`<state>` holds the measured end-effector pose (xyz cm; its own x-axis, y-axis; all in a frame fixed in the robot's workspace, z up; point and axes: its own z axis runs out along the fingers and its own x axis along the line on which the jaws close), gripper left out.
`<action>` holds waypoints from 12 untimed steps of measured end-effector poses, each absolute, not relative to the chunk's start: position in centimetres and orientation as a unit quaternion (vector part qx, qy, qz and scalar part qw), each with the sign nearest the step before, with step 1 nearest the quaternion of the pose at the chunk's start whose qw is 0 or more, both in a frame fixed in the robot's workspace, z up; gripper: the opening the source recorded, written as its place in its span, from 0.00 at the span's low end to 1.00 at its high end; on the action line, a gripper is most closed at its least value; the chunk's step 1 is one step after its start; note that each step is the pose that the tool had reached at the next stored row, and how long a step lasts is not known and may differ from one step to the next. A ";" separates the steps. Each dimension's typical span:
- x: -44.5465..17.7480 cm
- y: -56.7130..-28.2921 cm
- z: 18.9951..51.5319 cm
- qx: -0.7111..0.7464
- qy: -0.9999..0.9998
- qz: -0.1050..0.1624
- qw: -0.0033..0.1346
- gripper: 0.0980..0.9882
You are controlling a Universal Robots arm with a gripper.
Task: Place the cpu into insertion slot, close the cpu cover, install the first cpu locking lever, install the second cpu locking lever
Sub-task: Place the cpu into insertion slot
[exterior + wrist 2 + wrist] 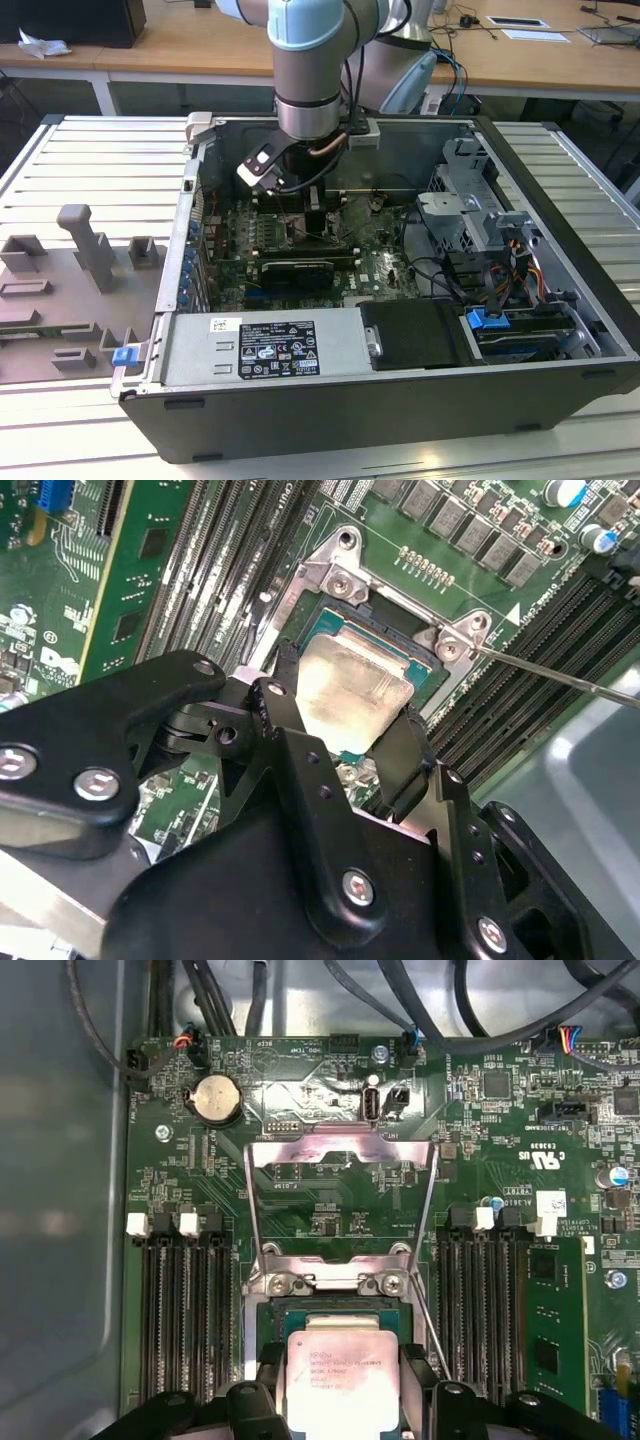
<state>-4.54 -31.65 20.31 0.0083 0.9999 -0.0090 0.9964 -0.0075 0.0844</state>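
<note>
My black two-fingered gripper (345,718) is closed to the width of the chip. One finger (272,705) bears on one edge of the small, flat, square cpu (352,688) with its pale silver-grey metal top, and the other presses the opposite edge, so the part is clamped between them. In the first wrist view the cpu (343,1378) sits squarely over the insertion slot (330,1311), a square socket with a dark centre and a silver metal frame. I cannot tell whether it is seated or just above the contacts. A narrow strip of socket shows past the chip's far edge, and the two free edges have no finger against them.

Beyond that edge the cpu cover (340,1150) — a thin silvery frame plate with a square window — is swung up and open on its hinge, away from the fingers. A thin silver wire lever (560,677) angles out from one socket corner.

Rows of black memory slots (185,1320) run close along both sides of the socket on the green circuit board (170,1160) — tight margins there.

In the exterior view the gripper (312,228) reaches down through the open side of the dark computer case (300,425). A long black card (295,270) lies just beside it and a grey metal drive cage (465,200) is well apart.
</note>
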 end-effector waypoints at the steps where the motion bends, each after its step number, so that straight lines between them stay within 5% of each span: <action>1: -4.5 -31.7 20.2 0.709 0.704 0.026 0.033 0.50; 12: -4.5 -31.6 19.7 0.709 0.704 0.025 0.031 0.50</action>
